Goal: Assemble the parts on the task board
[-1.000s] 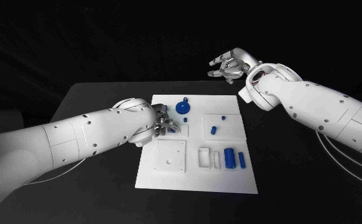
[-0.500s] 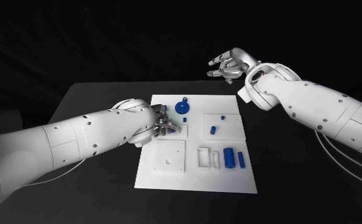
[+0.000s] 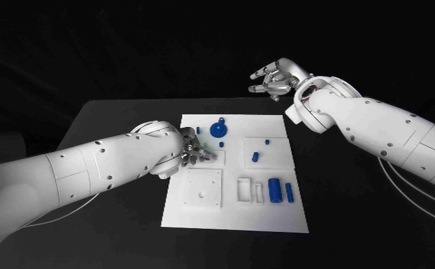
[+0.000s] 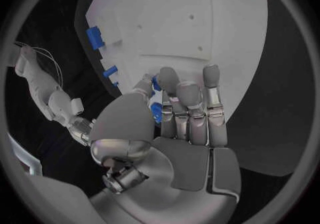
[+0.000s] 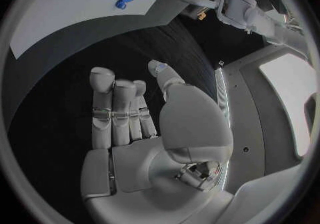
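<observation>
On white task board (image 3: 234, 215): small blue parts (image 3: 275, 190), gear-shaped one (image 3: 219, 129).

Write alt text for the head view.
The left hand works low over the white task board's left side among small blue parts. The right hand hangs raised beyond the black table, holding nothing.

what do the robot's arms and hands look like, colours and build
Both arms are glossy white, built of rounded shell segments dotted with small dark screw holes. Thin pale cables trail beside each arm near the picture's edges. The left hand and right hand are silver metal, with segmented fingers and smooth rounded fingertips.
</observation>
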Tool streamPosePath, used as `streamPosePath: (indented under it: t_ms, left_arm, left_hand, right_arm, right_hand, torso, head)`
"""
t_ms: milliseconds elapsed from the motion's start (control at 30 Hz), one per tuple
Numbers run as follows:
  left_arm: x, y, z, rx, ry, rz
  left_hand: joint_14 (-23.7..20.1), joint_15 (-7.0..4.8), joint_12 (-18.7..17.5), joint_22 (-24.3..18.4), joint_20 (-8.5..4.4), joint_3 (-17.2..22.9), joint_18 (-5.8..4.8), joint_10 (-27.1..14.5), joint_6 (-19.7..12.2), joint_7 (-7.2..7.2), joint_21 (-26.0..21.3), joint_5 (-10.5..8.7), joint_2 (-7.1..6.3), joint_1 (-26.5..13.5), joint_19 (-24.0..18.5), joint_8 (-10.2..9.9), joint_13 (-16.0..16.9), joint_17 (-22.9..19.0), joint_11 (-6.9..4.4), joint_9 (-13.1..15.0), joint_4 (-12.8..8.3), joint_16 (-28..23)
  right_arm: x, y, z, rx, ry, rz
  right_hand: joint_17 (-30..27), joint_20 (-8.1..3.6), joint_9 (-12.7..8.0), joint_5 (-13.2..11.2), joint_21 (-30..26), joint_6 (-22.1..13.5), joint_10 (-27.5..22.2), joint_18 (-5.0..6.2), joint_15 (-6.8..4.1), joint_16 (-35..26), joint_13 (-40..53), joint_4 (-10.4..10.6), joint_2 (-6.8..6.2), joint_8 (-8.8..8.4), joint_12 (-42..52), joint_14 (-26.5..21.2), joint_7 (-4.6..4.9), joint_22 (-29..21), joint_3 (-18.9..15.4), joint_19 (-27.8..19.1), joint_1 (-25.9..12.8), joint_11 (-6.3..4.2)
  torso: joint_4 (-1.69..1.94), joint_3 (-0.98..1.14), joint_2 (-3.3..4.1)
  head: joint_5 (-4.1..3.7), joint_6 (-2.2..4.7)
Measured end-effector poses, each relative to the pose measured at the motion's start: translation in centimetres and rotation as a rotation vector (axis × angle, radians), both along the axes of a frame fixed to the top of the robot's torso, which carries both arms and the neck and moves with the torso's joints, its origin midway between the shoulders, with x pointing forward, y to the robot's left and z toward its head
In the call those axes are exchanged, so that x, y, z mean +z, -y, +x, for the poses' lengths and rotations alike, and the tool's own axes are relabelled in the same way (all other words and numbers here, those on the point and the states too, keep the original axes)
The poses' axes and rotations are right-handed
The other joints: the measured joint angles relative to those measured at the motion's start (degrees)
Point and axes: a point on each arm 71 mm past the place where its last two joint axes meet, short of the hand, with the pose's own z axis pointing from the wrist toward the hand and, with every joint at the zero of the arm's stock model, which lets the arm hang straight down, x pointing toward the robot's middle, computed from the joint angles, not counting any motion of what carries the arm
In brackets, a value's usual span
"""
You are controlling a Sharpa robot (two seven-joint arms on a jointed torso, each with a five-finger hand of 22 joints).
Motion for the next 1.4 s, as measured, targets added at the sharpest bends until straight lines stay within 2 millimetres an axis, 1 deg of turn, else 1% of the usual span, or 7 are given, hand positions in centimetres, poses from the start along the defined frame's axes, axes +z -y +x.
streamPosePath:
  t_ms: [167,867,967,1067,1100,1233,1400]
  left_arm:
    - [0.0,-0.2,-0.2,0.001,-0.004,-0.006]
    - [5.3,-1.2,1.8,0.031,0.040,-0.092]
    - [6.9,-2.6,3.0,0.065,0.053,-0.093]
    - [8.0,-4.1,4.2,0.110,0.060,-0.098]
    - [8.1,-4.3,4.4,0.114,0.059,-0.099]
    - [8.5,-5.9,5.7,0.164,0.054,-0.107]
    - [8.8,-6.7,6.8,0.198,0.054,-0.119]
  left_hand:
    - [0.0,0.00,0.0,0.0,0.00,1.1,0.00,0.0,0.3,0.14,-0.3,0.00,-3.33,1.0,0.0,0.0,-0.3,0.1,0.00,0.0,4.2,0.0]
    - [-0.6,-0.21,-0.8,0.0,-0.32,-3.5,0.00,0.0,-0.3,0.72,-0.7,0.00,-3.31,1.5,-0.3,-3.2,-0.7,-0.2,0.00,-1.1,6.7,-0.6]
    - [-1.3,-0.10,-3.2,0.0,-0.64,-3.9,0.00,-0.2,-3.8,1.91,-1.5,0.12,-1.36,2.2,-0.6,-3.3,-1.0,-0.9,0.21,-9.4,4.4,-1.8]
    - [-1.9,0.37,-4.0,0.0,-0.62,-5.1,0.00,-0.1,-8.5,3.79,-2.1,2.36,1.37,2.1,-0.7,-3.3,0.2,-1.3,1.32,-27.0,0.7,-1.8]
    - [-2.0,0.41,-4.0,0.0,-0.52,-5.2,0.00,-0.1,-8.8,4.00,-2.2,2.51,1.53,2.1,-0.7,-3.3,0.3,-1.4,1.42,-28.7,0.4,-1.8]
    - [-2.3,0.95,-4.9,0.0,-0.20,-6.6,0.00,-0.1,-12.3,5.94,-2.8,4.06,2.86,2.2,-0.8,-3.3,1.2,-2.0,2.37,-46.7,-1.8,-1.8]
    - [-2.3,0.95,-4.9,0.0,0.00,-7.3,0.00,0.0,-14.2,6.77,-3.2,4.22,3.18,2.4,-0.6,-3.1,1.9,-2.3,2.67,-57.3,-2.4,-1.3]
  right_arm:
    - [0.0,0.1,0.0,-0.002,0.000,0.000]
    - [-0.1,0.3,0.1,-0.010,-0.002,-0.001]
    - [-0.1,0.4,0.1,-0.012,-0.002,-0.001]
    - [-0.1,0.4,0.1,-0.011,-0.002,-0.001]
    - [-0.1,0.4,0.1,-0.011,-0.002,-0.001]
    - [-0.1,0.4,0.1,-0.012,-0.001,-0.001]
    - [-0.1,0.4,0.1,-0.012,-0.001,-0.001]
  right_hand:
    - [0.0,0.00,0.0,0.3,0.0,0.0,0.0,0.00,0.00,0.0,0.0,0.0,0.00,0.00,0.0,0.0,0.00,0.0,0.0,0.0,0.0,0.00]
    - [0.0,0.00,0.0,0.3,0.0,0.0,0.0,0.00,0.00,0.0,-0.1,0.0,0.00,0.00,0.0,0.0,0.00,0.0,0.0,0.0,0.0,0.00]
    - [0.0,0.00,0.0,0.3,0.0,0.0,0.0,0.00,0.00,0.0,-0.1,0.0,0.00,0.00,0.0,0.0,0.00,0.0,0.0,0.0,0.0,0.00]
    - [0.0,0.00,0.0,0.3,0.0,0.0,0.0,-0.01,0.00,0.0,-0.1,0.2,0.00,0.00,0.0,0.0,0.00,0.0,-0.2,0.0,0.0,0.00]
    - [0.0,0.00,0.0,0.3,0.0,0.0,0.0,0.00,0.00,0.0,-0.1,0.2,0.00,0.00,0.0,0.0,0.00,0.0,-0.2,0.0,0.0,0.00]
    - [0.0,0.00,0.0,0.3,0.0,0.0,0.0,0.00,0.00,0.0,-0.1,0.2,0.00,0.00,0.0,0.0,0.00,0.0,-0.2,0.0,0.0,0.00]
    - [-0.1,0.00,0.0,0.6,0.0,0.0,0.0,0.00,0.00,0.0,-0.1,0.2,0.00,0.00,0.0,0.0,0.00,0.0,-0.2,0.0,0.0,0.00]
  torso:
    - [0.00,-0.03,-0.02]
    - [-0.01,0.10,0.05]
    - [0.01,0.12,0.05]
    - [0.02,0.19,0.05]
    - [0.02,0.20,0.05]
    - [0.00,0.18,0.15]
    - [-0.06,0.14,0.45]
  head:
    - [-0.03,0.09]
    - [0.01,1.03]
    - [-0.01,1.32]
    - [0.14,1.64]
    - [0.16,1.71]
    - [0.21,2.09]
    - [0.36,2.42]
